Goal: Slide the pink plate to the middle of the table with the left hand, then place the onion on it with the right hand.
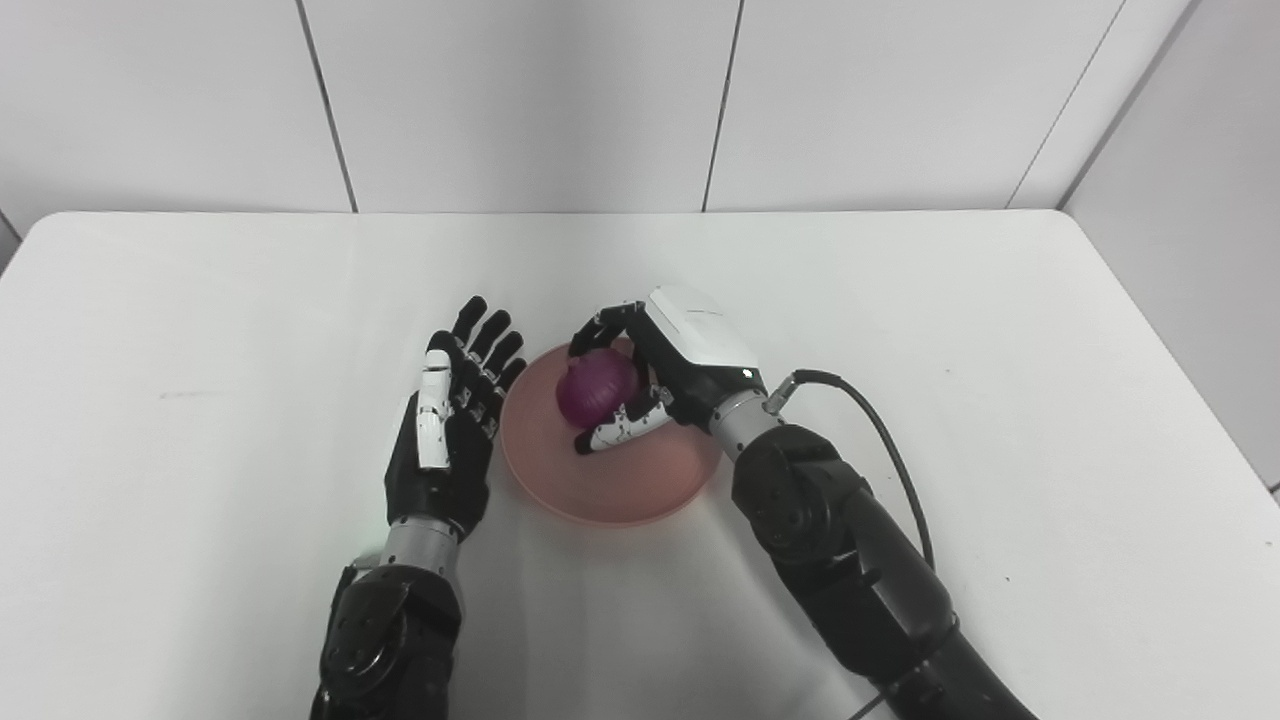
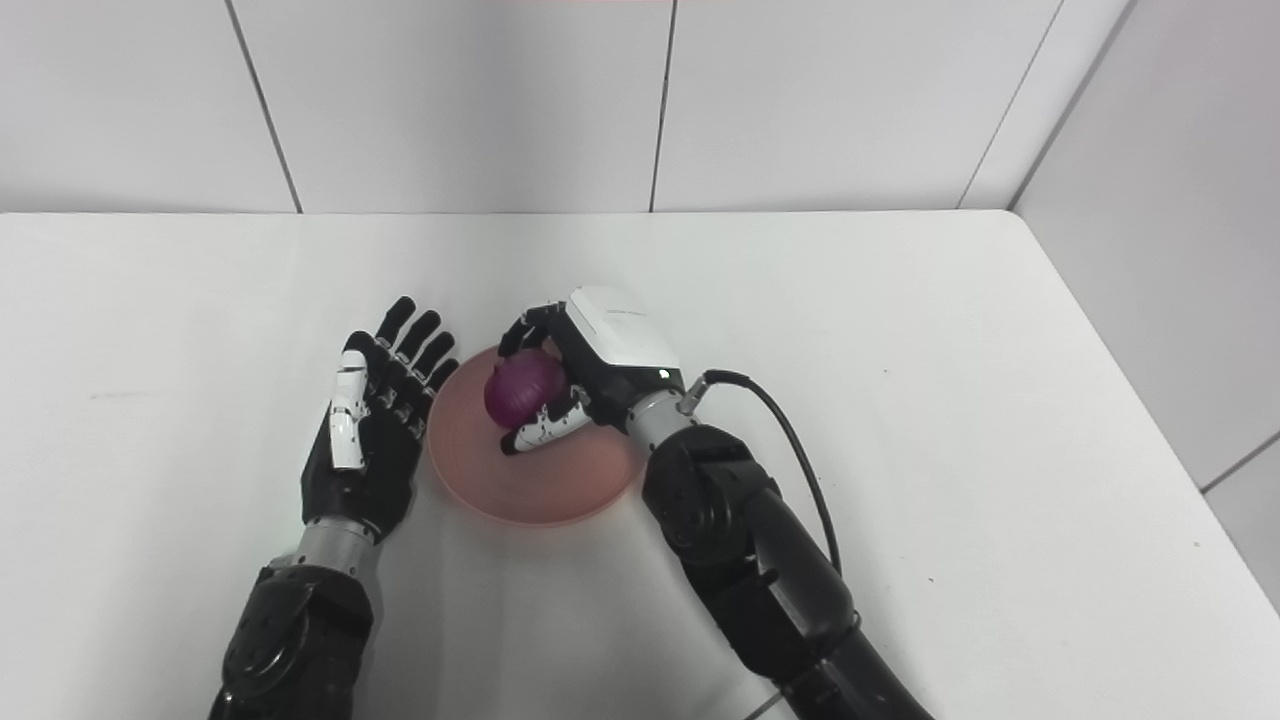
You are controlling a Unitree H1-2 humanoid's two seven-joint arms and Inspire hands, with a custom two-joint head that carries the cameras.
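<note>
Onion (image 1: 597, 388): dark purple and round, held over the far half of the pink plate, inside the right hand's grasp; whether its underside touches the plate cannot be told.
Right hand (image 1: 668, 368): curled around the onion, with fingers (image 1: 600, 322) wrapping over its far side and the thumb (image 1: 618, 431) under its near side; the white back of the hand faces up.
Right arm (image 1: 850, 560): black, coming in from the lower right, with a black cable (image 1: 880, 425) looping off the wrist above the tabletop.
Pink plate (image 1: 610, 490): round and shallow, lying flat about mid-table; its near half is bare, and the onion with the gripping hand is above its far half.
Left hand (image 1: 455, 410): holding nothing, fingers spread and pointing away from the robot, palm turned toward the plate; the fingertips are just beside the plate's left rim, and contact cannot be told.
Left arm (image 1: 395, 620): black, coming in from the lower left, just left of the plate.
Table (image 1: 1000, 330): white, bearing the plate.
Wall (image 1: 520, 100): pale panels with dark seams, behind the table's far edge.
</note>
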